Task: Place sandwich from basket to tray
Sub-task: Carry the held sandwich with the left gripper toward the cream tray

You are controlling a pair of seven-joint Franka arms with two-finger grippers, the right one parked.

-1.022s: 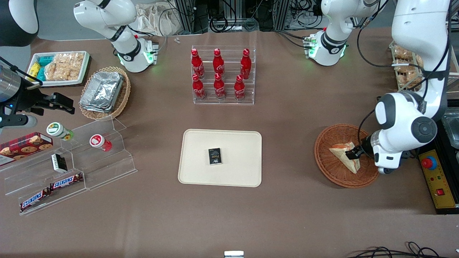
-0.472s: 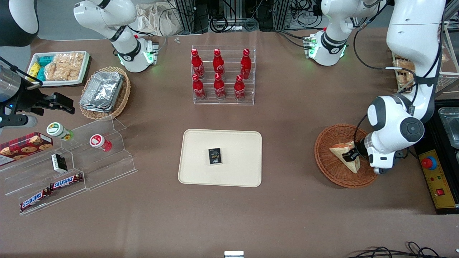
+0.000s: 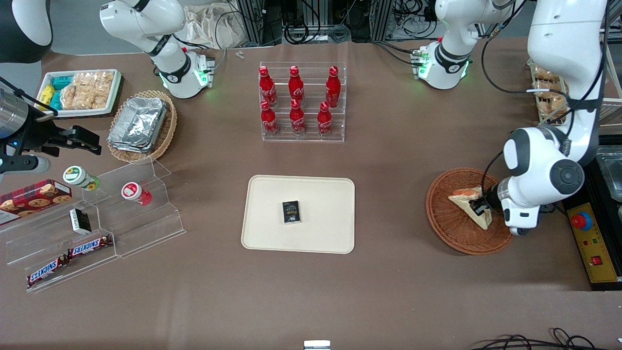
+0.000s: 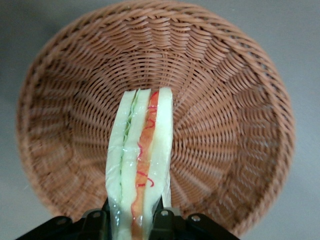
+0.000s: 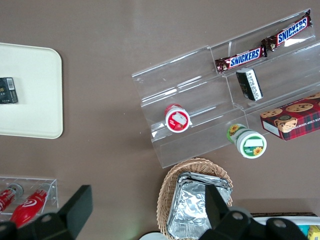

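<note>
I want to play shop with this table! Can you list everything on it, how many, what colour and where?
sandwich: 1, pale bread with orange-red and green filling, held over the basket
basket: 1, reddish-brown wicker, toward the working arm's end
tray: 1, cream, middle of table
small box: 1, black, on the tray
cola bottles: 6, red, in a clear rack farther from the front camera than the tray
foil trays: stacked, silver, in a pale wicker basket toward the parked arm's end
Snickers bars: 2, brown, on a clear stand
gripper: 1, black fingers shut on the sandwich
</note>
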